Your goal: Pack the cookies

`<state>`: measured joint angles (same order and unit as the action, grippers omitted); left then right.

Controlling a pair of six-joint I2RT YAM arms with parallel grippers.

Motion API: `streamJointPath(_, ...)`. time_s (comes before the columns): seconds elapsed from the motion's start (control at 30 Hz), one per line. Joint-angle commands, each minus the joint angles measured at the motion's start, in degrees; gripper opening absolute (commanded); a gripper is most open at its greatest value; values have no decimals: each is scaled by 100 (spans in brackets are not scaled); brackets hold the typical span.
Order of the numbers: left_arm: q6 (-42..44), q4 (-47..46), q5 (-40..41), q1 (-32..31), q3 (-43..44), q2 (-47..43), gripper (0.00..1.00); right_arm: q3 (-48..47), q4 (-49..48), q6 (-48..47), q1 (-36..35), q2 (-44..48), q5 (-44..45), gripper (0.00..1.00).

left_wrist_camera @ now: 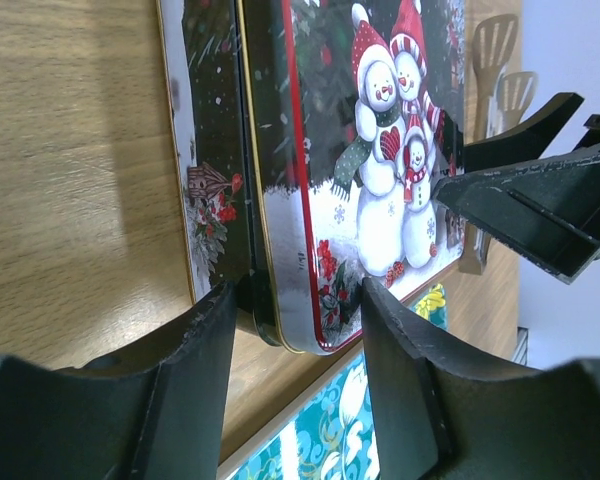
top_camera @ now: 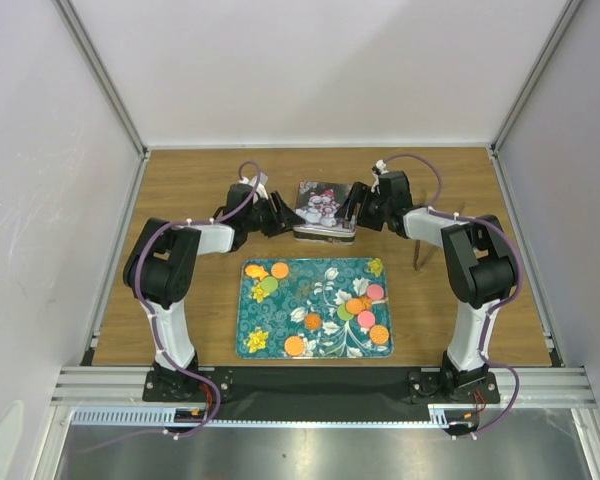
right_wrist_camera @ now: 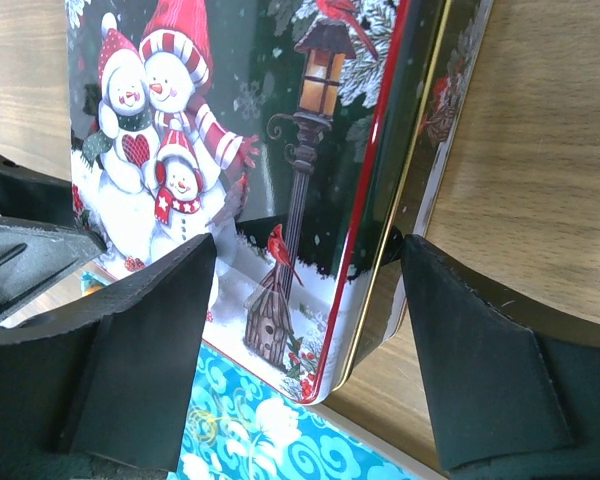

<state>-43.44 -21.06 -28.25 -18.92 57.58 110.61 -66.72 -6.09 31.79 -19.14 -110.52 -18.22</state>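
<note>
Several cookies, orange (top_camera: pixel 279 270), green (top_camera: pixel 268 285) and pink (top_camera: pixel 375 292) discs, lie on the teal flowered tray (top_camera: pixel 320 275) in the top view. Behind the tray stands a snowman-printed tin (top_camera: pixel 323 207), lid on. My left gripper (top_camera: pixel 280 216) is at the tin's left side and my right gripper (top_camera: pixel 356 210) at its right side. In the left wrist view the left gripper (left_wrist_camera: pixel 295 320) is closed on the tin, its jaws either side of the tin's near corner (left_wrist_camera: pixel 310 230). In the right wrist view the right gripper (right_wrist_camera: pixel 305 330) is closed on the tin's other near corner (right_wrist_camera: pixel 330 250).
A thin wooden utensil (top_camera: pixel 417 256) lies on the wooden table (top_camera: pixel 190 180) right of the tray, beside the right arm. White walls enclose the table at the back and sides. The tray's far edge (right_wrist_camera: pixel 270 430) lies just below the tin.
</note>
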Motion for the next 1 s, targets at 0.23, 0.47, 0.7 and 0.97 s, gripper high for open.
streamJointPath(0.23,-165,85,-445,-376,-449,286,33,141,-288,38,-503,268,-885,79)
streamJointPath(0.47,-147,-30,-445,-376,-599,198,43,203,-384,134,-381,242,-991,78)
streamJointPath(0.7,-244,-74,-401,-385,-634,347,0,212,-376,134,-424,285,-938,78)
streamJointPath(0.97,2,611,126,-525,-608,426,0,10,195,-304,-802,417,-183,78)
